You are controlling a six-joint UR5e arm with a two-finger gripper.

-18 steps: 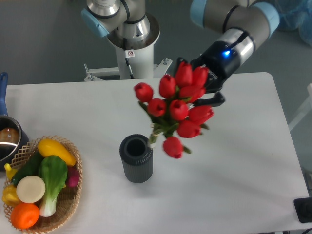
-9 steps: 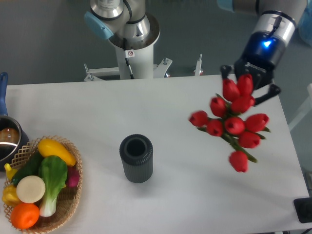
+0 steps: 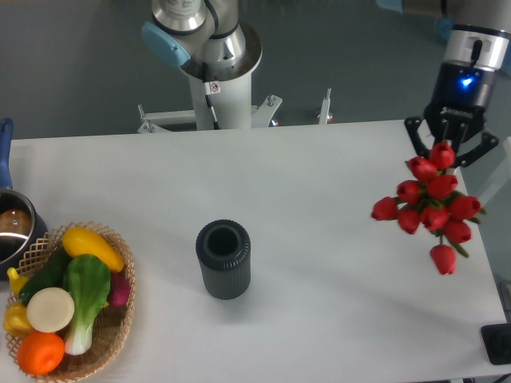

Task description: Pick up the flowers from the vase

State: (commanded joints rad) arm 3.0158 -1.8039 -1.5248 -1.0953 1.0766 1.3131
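End effector [image 3: 449,148] is clamped on the flowers [image 3: 431,203] at the top of the bunch; buds hang below it over the right edge of the tabletop [image 3: 319,207]. Vase [image 3: 223,259] stands upright mid-tabletop, mouth open, well apart from the bunch. Wicker basket [image 3: 112,335] of vegetables sits at front left (pot [image 3: 12,231] just behind it, cut off by the frame).

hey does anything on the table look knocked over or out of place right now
Nothing is knocked over. The vase stands upright and empty, while the flowers hang from the hand near the table's right edge.
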